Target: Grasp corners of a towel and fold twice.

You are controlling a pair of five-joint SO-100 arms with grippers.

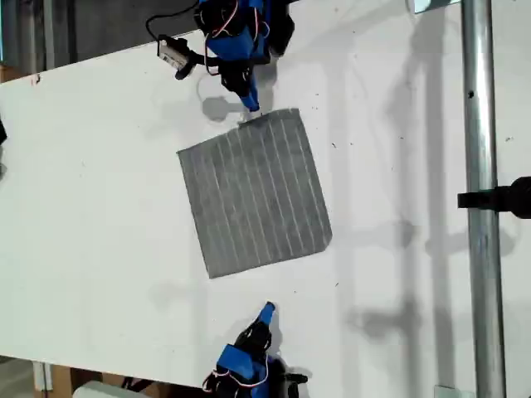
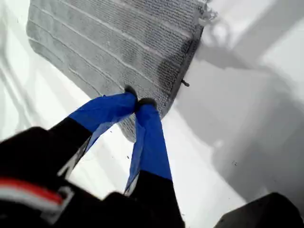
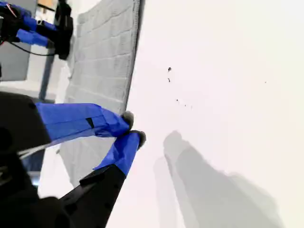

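Observation:
The grey striped towel (image 1: pixel 253 195) lies flat and unfolded on the white table (image 1: pixel 99 207). My first gripper (image 1: pixel 252 105) is at the towel's far edge in the exterior view, a little to that view's left of one corner (image 1: pixel 294 112). Seen from the first wrist, my first gripper (image 2: pixel 136 101) is shut, its tips hovering over the towel (image 2: pixel 118 38) just inside the edge; a frayed corner (image 2: pixel 204 12) lies beyond. My second gripper (image 1: pixel 267 310) hovers over bare table, apart from the towel's near edge. In its wrist view my second gripper (image 3: pixel 134 128) looks shut and empty beside the towel (image 3: pixel 102 57).
A vertical metal pole (image 1: pixel 479 199) with a black clamp (image 1: pixel 502 199) stands at the exterior view's right. The first arm's body (image 3: pixel 42 28) shows beyond the towel in the second wrist view. The table's edge runs along the exterior view's lower left.

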